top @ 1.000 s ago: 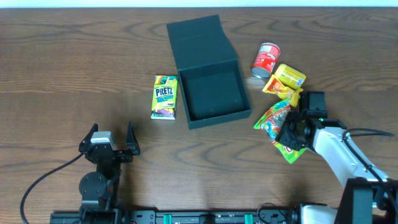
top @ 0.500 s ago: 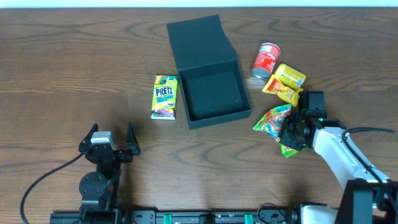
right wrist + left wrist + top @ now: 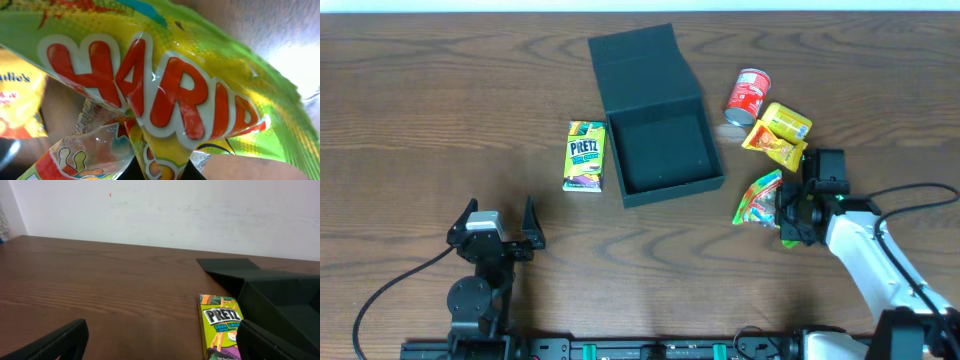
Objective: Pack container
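The dark teal-black square cardboard box is lying open near the wooden table's far edge, baring only its floor. To its right, the right claw is clamping a crumpled green-yellow Haribo bag. The left claw is sitting spread wide at the near edge. A yellow-green Pretz box is flanking the box's left wall, with a red can and a yellow pouch lying beyond the bag.

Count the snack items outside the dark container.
5: the Pretz box left of the container; the red can and the two yellow packs to its right; the Haribo bag nearer, held by the right gripper. None seem hidden; the container looks empty.
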Robot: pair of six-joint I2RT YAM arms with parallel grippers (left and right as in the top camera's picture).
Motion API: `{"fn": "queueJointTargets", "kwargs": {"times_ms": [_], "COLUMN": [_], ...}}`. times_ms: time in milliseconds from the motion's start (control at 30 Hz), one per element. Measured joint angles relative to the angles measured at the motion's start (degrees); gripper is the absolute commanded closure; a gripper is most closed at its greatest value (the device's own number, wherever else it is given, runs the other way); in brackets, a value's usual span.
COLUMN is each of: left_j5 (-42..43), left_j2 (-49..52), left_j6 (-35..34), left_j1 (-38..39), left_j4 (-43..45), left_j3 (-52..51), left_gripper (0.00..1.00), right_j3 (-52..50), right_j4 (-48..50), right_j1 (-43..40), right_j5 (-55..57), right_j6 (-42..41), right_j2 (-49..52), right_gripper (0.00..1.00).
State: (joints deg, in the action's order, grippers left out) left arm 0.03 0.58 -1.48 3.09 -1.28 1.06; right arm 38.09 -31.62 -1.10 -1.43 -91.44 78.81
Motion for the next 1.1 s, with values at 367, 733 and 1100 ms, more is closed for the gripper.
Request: {"fn": "queueJointTargets", "kwargs": {"times_ms": [367, 733, 1100], "left_j5": [0.0, 0.0, 0.0], "left_j2": [0.0, 0.0, 0.0], "left_j6": [0.0, 0.0, 0.0], "left_j1": [0.0, 0.0, 0.0], "left_j4": [0.0, 0.0, 0.0], "left_j3": [0.0, 0.0, 0.0], "left_gripper": [0.05, 0.05, 0.05], "right_j3": [0.5, 15.2, 31.3], "right_j4": [-5.7, -19.7, -28.0], "right_j1": [3.1, 8.9, 17.1], "right_j5": [0.2, 0.2, 0.4], "right_j6": [16.4, 38.7, 55.5], "right_j2": [-4.0, -4.0, -2.2], "right_gripper": [0.94, 0.93, 0.93]}}
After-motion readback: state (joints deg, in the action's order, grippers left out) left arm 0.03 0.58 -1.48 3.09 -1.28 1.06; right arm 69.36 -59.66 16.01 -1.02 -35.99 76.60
